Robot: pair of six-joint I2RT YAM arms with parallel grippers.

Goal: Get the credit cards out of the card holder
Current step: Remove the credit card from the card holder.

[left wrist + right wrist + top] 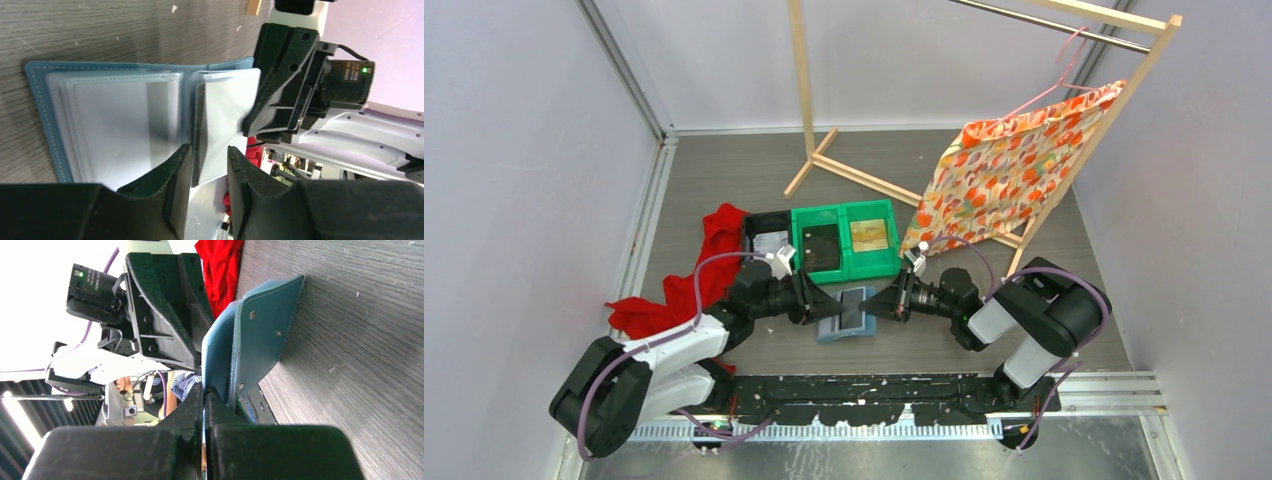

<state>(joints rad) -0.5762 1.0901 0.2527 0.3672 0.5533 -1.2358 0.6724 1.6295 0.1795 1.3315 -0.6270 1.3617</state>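
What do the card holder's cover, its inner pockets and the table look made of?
The card holder cover: likely faux leather or vinyl, matte slate-blue, with pale stitching along the edge. Its inner pockets: apparently thin translucent plastic, slightly glossy, layered edges showing through. The table: grey wood-grain surface, probably laminate; real wood can't be ruled out.

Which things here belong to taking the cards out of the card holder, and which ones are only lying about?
Part of the job:
card holder, held open above the table
left gripper, at its pocket leaves
right gripper, shut on its cover
credit cards, not clearly visible in the pockets

Just lying about:
green bins
red cloth
patterned cloth
wooden rack
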